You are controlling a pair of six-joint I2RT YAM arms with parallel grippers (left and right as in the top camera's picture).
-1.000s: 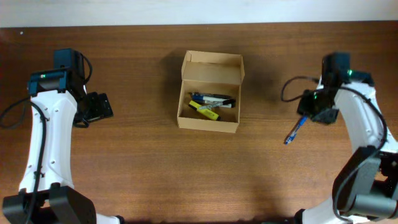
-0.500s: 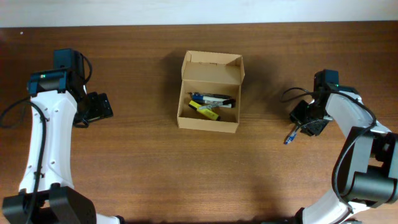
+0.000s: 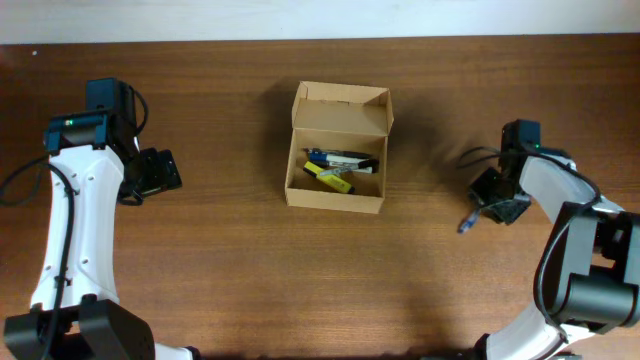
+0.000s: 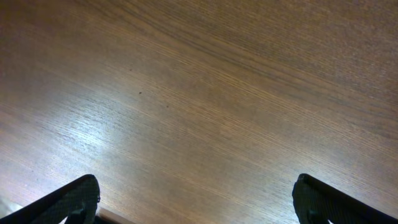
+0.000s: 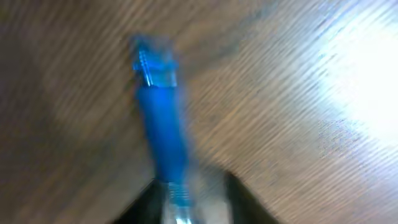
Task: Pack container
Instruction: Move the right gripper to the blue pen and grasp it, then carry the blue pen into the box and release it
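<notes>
Container (image 3: 335, 200): light, crushable cardboard; we'd hold its side walls.
Left end effector (image 4: 196, 190): wide open, empty.
Right end effector (image 5: 191, 193): closing on blue pen (image 5: 160, 124).

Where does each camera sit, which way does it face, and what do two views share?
Overhead: above the table, looking straight down at box and both arms.
Left wrist: on the left arm, facing bare table; fingertips in bottom corners.
Right wrist: on the right arm, close over a blurred pen; fingers at bottom.
Shared: overhead and right wrist both show the pen.
</notes>
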